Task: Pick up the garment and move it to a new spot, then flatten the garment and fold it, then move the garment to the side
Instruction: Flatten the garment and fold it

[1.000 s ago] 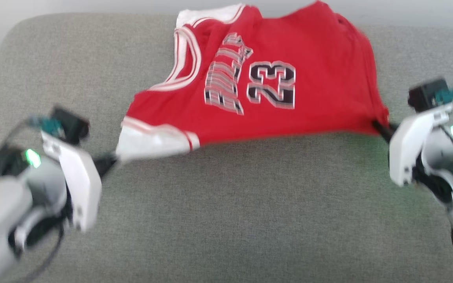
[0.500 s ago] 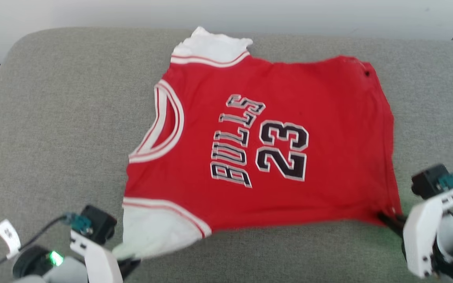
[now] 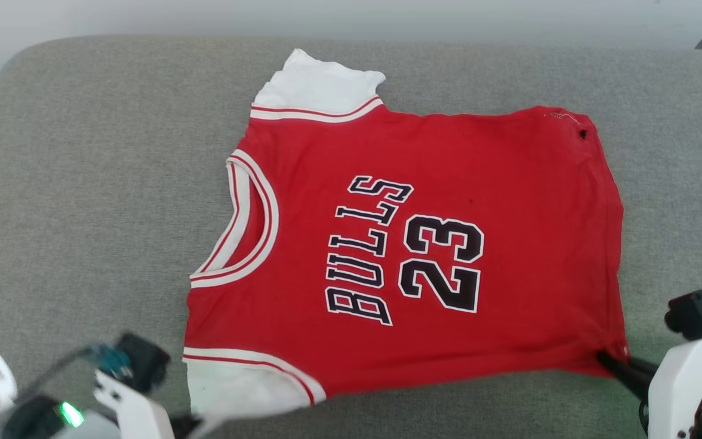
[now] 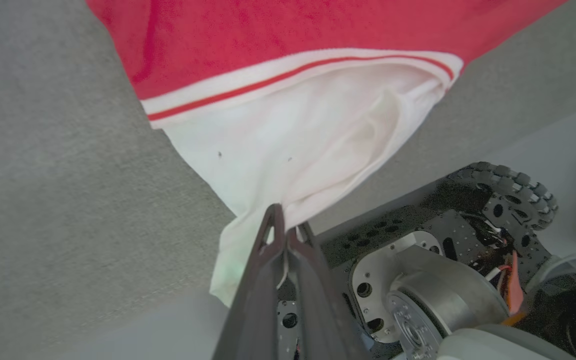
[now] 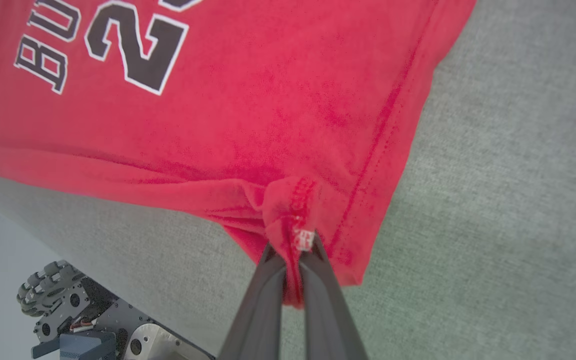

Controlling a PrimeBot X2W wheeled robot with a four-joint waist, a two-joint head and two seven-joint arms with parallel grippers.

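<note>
Along the near edge of the grey cushion (image 3: pixel 83 183), the left gripper (image 4: pixel 283 230) clamped the white cuff (image 4: pixel 293 145) of the garment (image 3: pixel 424 244) and the right gripper (image 5: pixel 293 247) its red hem corner (image 5: pixel 293 200), with the cloth spread mid-cushion; flattening looked nearly done, and folding next called for carrying both corners across.

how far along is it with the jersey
Looks done: the jersey lies spread nearly flat, print up, on the grey cushion. In hand: the left gripper is shut on the near white cuff, the right gripper on the near red hem corner. Left: the fold and the move aside.
</note>
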